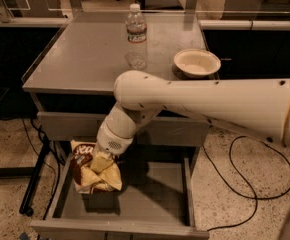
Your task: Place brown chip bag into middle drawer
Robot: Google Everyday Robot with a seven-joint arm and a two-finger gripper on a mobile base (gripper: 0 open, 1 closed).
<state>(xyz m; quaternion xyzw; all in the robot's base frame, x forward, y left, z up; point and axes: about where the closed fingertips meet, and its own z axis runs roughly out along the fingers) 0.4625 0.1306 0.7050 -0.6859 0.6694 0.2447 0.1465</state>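
Observation:
The brown chip bag (87, 170), dark brown on top and pale yellow below, hangs over the left part of the open middle drawer (150, 204), low between its side walls. I cannot tell whether the bag touches the grey drawer floor. My gripper (101, 162) reaches down from the thick white arm (200, 101) and is shut on the bag's upper middle. The arm crosses in front of the cabinet from the right.
A clear water bottle (136, 33) and a pale bowl (197, 62) stand on the grey cabinet top (85, 59). A closed grey drawer front (70, 125) sits above the open drawer. A black cable (250, 194) loops on the floor at right, and a black stand leg (35, 181) is at left.

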